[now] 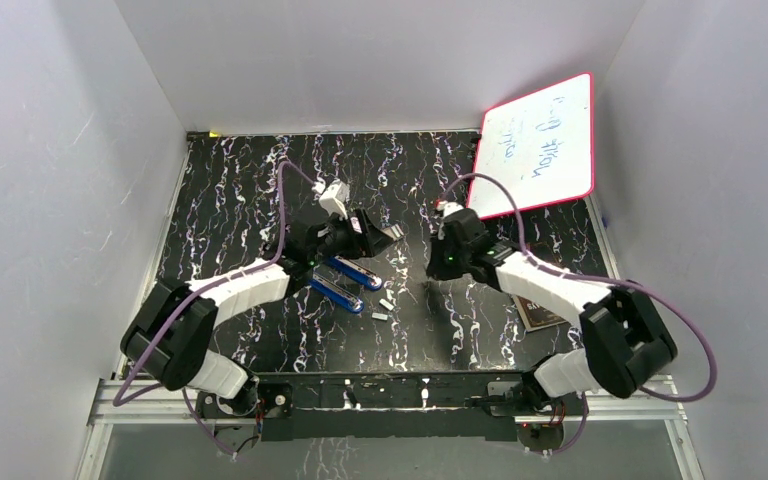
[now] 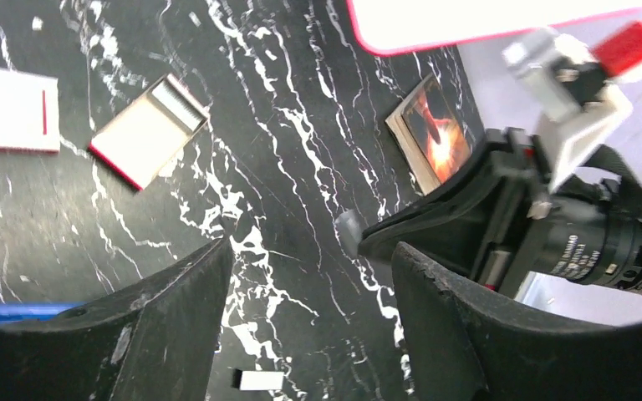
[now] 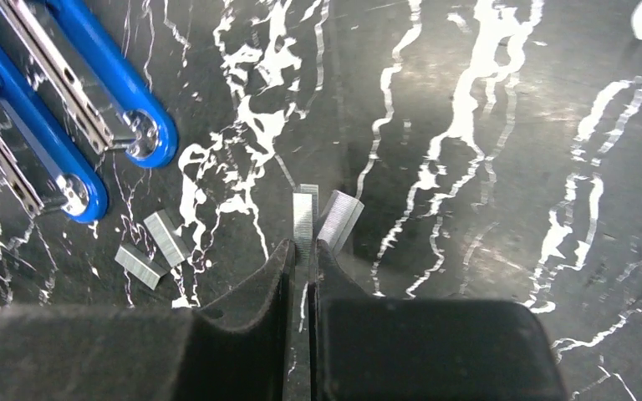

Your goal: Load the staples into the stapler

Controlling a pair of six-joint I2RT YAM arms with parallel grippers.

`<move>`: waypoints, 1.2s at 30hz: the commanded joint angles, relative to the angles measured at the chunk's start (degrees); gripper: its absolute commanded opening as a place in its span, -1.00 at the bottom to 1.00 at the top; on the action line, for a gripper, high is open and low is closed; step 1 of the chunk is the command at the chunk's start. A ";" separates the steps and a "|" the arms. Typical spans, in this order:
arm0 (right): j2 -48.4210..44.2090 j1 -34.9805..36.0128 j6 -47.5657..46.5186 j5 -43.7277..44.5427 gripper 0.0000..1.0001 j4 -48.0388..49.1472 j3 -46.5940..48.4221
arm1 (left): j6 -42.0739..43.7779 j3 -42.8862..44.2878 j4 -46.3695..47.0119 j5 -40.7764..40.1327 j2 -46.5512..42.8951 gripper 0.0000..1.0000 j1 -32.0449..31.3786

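Two blue staplers lie side by side at the upper left of the right wrist view, with the metal channels up; they also show under the left arm (image 1: 345, 280). My right gripper (image 3: 303, 248) is shut on one strip of staples (image 3: 303, 215) that stands on edge. A second strip (image 3: 340, 220) leans beside it, and two more (image 3: 165, 236) lie near the staplers' tips. My left gripper (image 2: 311, 249) hangs open over bare table and faces the right gripper (image 2: 435, 225).
An open red-and-white box tray (image 2: 146, 129) and its sleeve (image 2: 8, 109) lie at the upper left of the left wrist view. A dark picture card (image 1: 540, 312) lies by the right arm. A red-framed whiteboard (image 1: 545, 145) leans at the back right. White walls enclose the table.
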 commanded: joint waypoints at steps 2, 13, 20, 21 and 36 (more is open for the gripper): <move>-8.17 -6.29 4.02 -8.37 -0.83 9.96 -5.48 | -20.88 -2.97 8.59 -4.13 1.10 0.37 0.17; -13.84 -9.12 5.03 -15.33 -0.83 17.69 -10.16 | -24.70 0.69 13.02 -3.04 8.24 0.32 -3.65; -14.54 -9.21 5.43 -17.11 -0.83 19.31 -9.97 | -25.75 1.24 17.13 -3.46 10.74 0.25 -5.49; -14.51 -9.25 5.49 -17.43 -0.83 19.41 -9.82 | -25.79 1.38 17.76 -3.51 11.16 0.24 -5.71; -14.59 -9.42 7.35 -17.50 -0.86 20.13 -8.72 | -25.98 2.67 22.15 -0.05 14.53 -0.01 -7.64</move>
